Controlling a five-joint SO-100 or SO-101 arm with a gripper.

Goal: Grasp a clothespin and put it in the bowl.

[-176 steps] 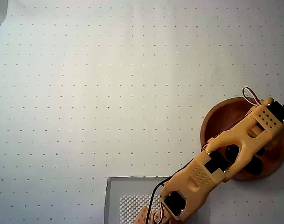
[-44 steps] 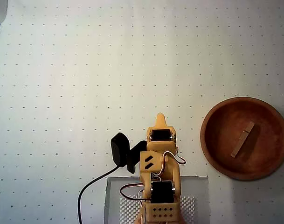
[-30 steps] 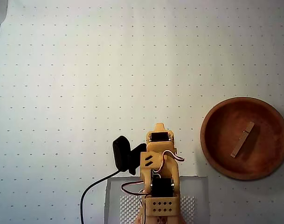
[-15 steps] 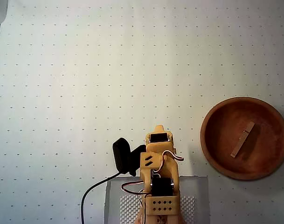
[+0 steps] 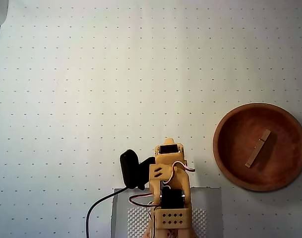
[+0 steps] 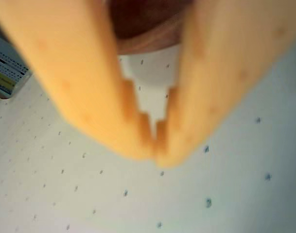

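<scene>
Reddish-brown bowl [image 5: 230,163]; tan clothespin [image 5: 258,148]; orange gripper [image 6: 156,145]; white dotted mat [image 5: 91,89].

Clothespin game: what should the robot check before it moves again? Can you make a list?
1. Clothespin inside the bowl: ok, it lies flat on the bowl's floor.
2. Gripper empty: ok, fingertips meet with nothing between them in the wrist view.
3. Gripper clear of the bowl: ok, the arm sits folded left of it in the overhead view.
4. Bowl fully on the dotted mat: ok.
5. More clothespins left to pick: none visible.

The clothespin [image 5: 258,148] lies tilted inside the bowl [image 5: 225,158].
</scene>
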